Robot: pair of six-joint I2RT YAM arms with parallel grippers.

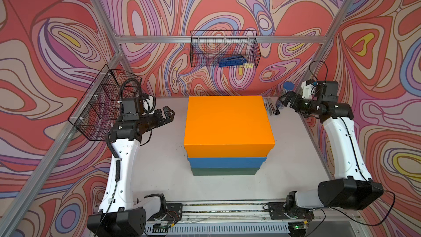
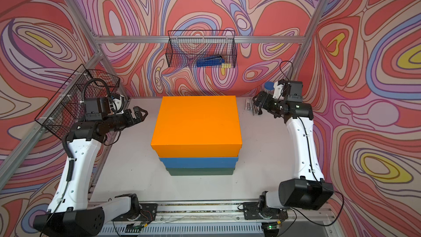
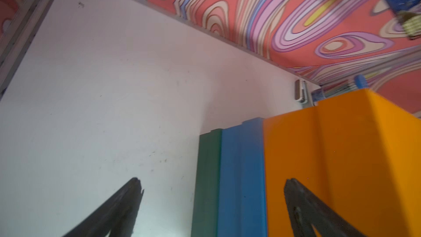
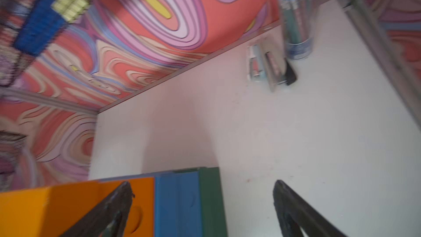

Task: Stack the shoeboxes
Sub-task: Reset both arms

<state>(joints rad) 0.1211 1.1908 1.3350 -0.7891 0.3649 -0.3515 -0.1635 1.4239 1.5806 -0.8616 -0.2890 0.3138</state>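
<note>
Three shoeboxes stand in one stack at the middle of the white table (image 1: pixel 159 167). The orange one (image 1: pixel 227 124) is on top, the blue one (image 1: pixel 227 162) under it, and the dark green one (image 1: pixel 225 171) at the bottom. My left gripper (image 1: pixel 167 113) hovers open just left of the stack, apart from it. Its wrist view shows the stacked sides orange (image 3: pixel 341 156), blue (image 3: pixel 241 167) and green (image 3: pixel 208 178) beyond the spread fingers (image 3: pixel 134 192). My right gripper (image 1: pixel 287 100) is open at the back right, clear of the boxes, with nothing between its fingers (image 4: pixel 287 199).
A black wire basket (image 1: pixel 224 49) hangs on the back wall with a blue tool (image 1: pixel 231 61) inside. Another wire basket (image 1: pixel 104 103) hangs at the left, behind the left arm. A blue-lidded jar (image 1: pixel 287 90) and small metal tools (image 1: pixel 271 108) sit at the back right corner.
</note>
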